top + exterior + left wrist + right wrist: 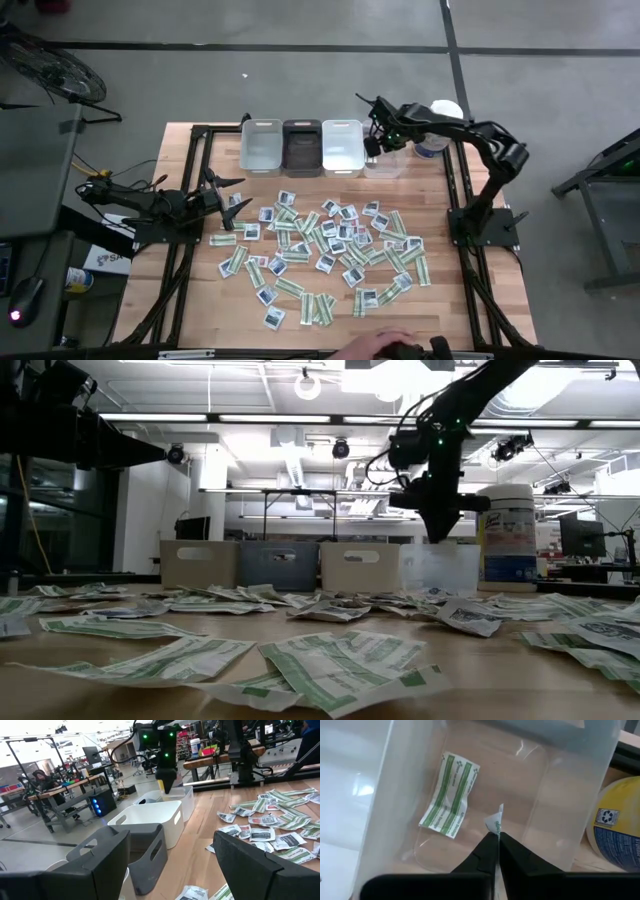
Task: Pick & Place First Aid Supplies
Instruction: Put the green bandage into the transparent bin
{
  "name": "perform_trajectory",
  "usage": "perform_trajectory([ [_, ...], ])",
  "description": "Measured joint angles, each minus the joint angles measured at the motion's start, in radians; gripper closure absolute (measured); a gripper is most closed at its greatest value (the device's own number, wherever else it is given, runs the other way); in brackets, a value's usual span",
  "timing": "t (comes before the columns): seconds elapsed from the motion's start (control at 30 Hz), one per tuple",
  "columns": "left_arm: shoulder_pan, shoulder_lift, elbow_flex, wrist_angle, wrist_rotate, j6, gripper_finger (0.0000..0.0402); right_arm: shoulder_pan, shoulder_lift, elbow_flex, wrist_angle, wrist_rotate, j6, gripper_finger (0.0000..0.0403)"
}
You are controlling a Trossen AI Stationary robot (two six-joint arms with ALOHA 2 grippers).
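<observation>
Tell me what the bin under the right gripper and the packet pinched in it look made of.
Clear bin: looks like glossy see-through plastic; the wood table shows through its floor and walls. Packet in the right gripper: seemingly thin printed paper, matte white with green marks, its corner bent like the strip lying inside.

I am running this rig in a big robot lab. Long ceiling lights (300, 418) and bare pipes (290, 460) hang overhead. Workbenches (60, 795) with computers and wires fill the room, and a person (39, 776) sits at one. My wooden table (200, 300) stands on a grey concrete floor (300, 70).
</observation>
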Motion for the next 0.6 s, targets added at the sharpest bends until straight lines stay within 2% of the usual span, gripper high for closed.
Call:
perform_trajectory([
  [0.47,0.000,0.000,0.000,0.000,0.000,0.000,0.0121,0.012,-0.001,0.000,0.025,-0.018,0.011,0.0259],
  [0.6,0.000,0.000,0.000,0.000,0.000,0.000,0.0121,0.040,-0.056,0.000,0.009,-0.050,0.003,0.0235],
])
